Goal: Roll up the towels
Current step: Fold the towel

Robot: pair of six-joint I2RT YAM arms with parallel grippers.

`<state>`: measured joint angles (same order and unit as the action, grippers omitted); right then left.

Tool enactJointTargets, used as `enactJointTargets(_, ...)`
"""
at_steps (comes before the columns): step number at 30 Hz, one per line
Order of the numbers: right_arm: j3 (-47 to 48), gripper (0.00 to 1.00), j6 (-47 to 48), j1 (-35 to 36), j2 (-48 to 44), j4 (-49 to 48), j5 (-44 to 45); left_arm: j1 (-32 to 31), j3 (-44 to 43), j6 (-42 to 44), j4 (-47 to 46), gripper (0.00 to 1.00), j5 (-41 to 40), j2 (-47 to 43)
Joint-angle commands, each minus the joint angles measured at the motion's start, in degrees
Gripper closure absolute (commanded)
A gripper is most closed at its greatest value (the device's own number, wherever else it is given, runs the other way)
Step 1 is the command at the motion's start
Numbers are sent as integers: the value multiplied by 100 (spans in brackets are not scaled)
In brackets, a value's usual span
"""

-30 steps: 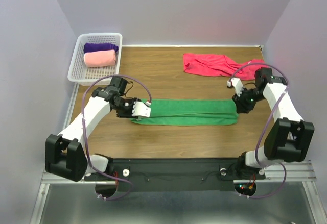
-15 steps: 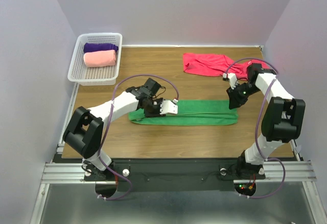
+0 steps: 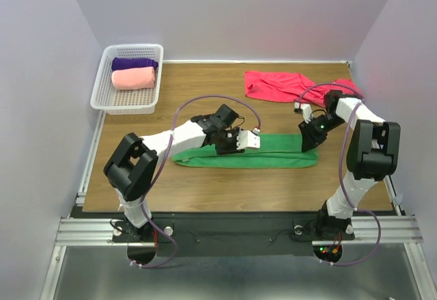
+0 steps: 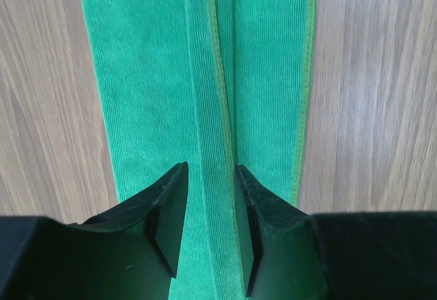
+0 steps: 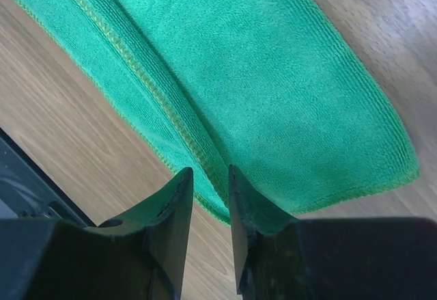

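Hovering low over the cloth, the left gripper has its jaws part-way apart and nothing clamped. The green towel lies straight beneath it, a stitched fold line running up between the tips. Off to its right, at the far end of the same strip, the right gripper sits with a narrow gap. It is poised just above the towel's near edge close to the corner, and as far as I can see it grips nothing either.

My read is that this is the flattening stage. The strip is folded lengthwise, long and narrow, and not a single turn has been rolled yet. The next move calls for pinching the folded layer's edge and drawing it toward the towel's near edge, while the other arm pins the strip so it doesn't skid on the smooth wood-grain worktop.

The towel is soft, finely ribbed microfibre with layered hems. Beyond the right gripper lies the crimson towel, rumpled and unrolled. Far behind the left gripper, a white mesh basket holds a salmon-pink roll and a purple roll, both stubby cylinders.
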<state>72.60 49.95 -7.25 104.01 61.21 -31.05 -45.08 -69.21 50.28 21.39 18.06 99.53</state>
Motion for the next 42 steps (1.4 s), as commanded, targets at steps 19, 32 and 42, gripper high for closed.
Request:
enactJointTargets(19, -228, 99, 348, 382, -477, -92, 468, 184, 74, -414, 199, 55, 303, -610)
enactJointTargets(32, -1528, 73, 1632, 592, -1567, -47, 1030, 298, 382, -221, 410, 55, 356, -821)
enactJointTargets(42, -1003, 66, 1017, 610, -1576, -180, 768, 298, 742, 324, 700, 69, 382, -1005)
